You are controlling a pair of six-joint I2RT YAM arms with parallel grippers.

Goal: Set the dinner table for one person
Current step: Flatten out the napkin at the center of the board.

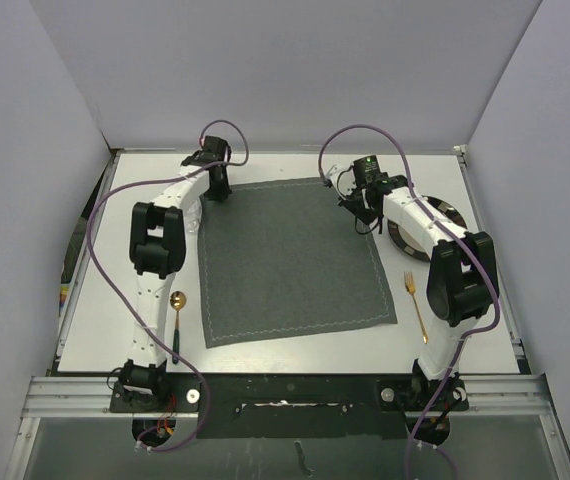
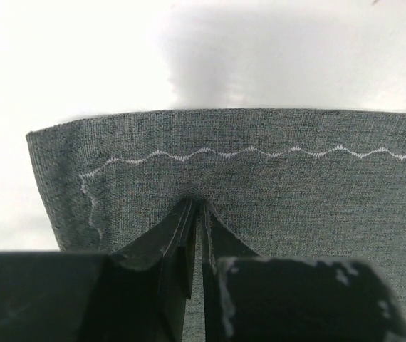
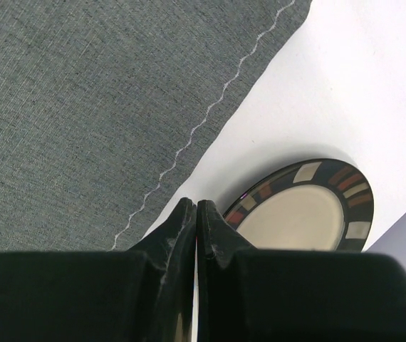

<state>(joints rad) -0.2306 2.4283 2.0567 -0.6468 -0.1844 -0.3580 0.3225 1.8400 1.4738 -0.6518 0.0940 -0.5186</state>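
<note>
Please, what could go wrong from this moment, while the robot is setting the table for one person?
1. The left end effector seems closed on the far left corner of the placemat. Pulling from that one corner could bunch the cloth or skew it further; it lies slightly crooked.
2. The right end effector is shut and close to the plate. A sideways move could knock the plate instead of grasping it.
</note>
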